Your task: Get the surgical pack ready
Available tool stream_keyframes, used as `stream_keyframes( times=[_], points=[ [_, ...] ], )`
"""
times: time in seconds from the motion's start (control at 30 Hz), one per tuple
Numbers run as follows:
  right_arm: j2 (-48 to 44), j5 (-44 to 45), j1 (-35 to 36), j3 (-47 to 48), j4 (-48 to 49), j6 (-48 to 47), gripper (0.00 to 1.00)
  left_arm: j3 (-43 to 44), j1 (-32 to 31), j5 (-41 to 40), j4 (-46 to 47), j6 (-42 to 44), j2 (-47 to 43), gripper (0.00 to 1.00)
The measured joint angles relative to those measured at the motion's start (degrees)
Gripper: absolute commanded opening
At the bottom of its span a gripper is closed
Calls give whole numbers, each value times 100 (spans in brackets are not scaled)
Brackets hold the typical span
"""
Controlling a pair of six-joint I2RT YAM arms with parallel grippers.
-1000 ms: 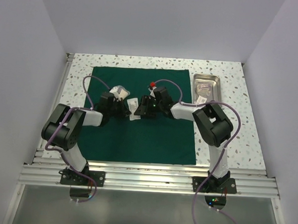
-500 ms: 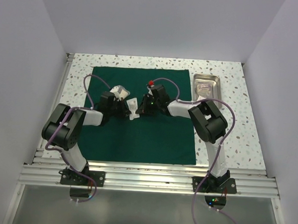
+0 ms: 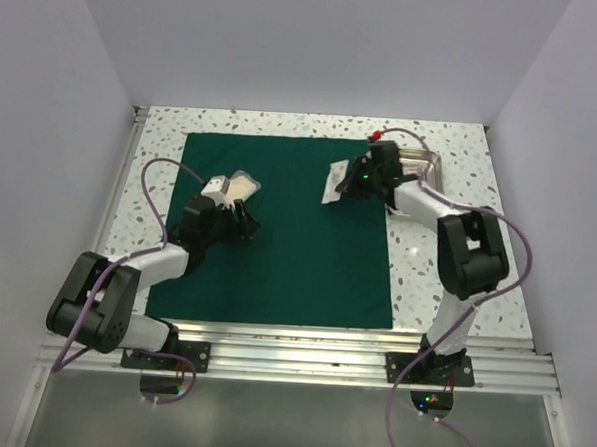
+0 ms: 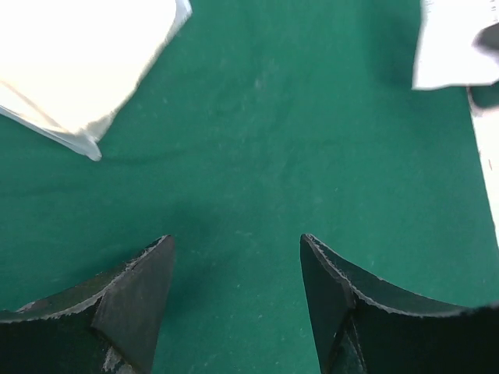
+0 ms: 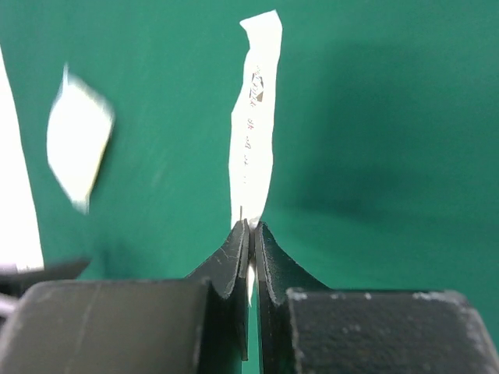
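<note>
The right gripper (image 5: pixel 251 227) has swung from the centre of the sheet (image 3: pixel 277 252) towards its far right corner, carrying a packet (image 5: pixel 254 132); the left gripper (image 4: pixel 238 249) has risen a little and opened.
The right gripper is pinching the white packet edge-on, jaws closed on it. The left gripper is hovering over the sheet, jaws apart, gripping nothing, near a second packet (image 3: pixel 238 186). The sheet is lying flat, spread on the table (image 3: pixel 463 142).

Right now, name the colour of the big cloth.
The cloth is plain dark green, clearest in the top external view.
</note>
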Motion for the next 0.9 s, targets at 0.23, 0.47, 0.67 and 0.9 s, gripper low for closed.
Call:
stream_keyframes(
  times=[0.23, 0.47, 0.67, 0.9],
  points=[
    [-833, 212, -1869, -188, -317, -205, 0, -127, 0, -247, 59, 0, -315, 70],
    [-459, 214, -2826, 599, -1394, -1001, 0, -138, 0, -291, 57, -7, -317, 70],
    [227, -140, -2837, 1392, -1941, -1685, 0, -138, 0, -293, 44, -13, -348, 69],
    [479, -481, -2780, 1436, -2330, -2068, 31, -138, 0, -343, 39, -20, -422, 74]
  ],
)
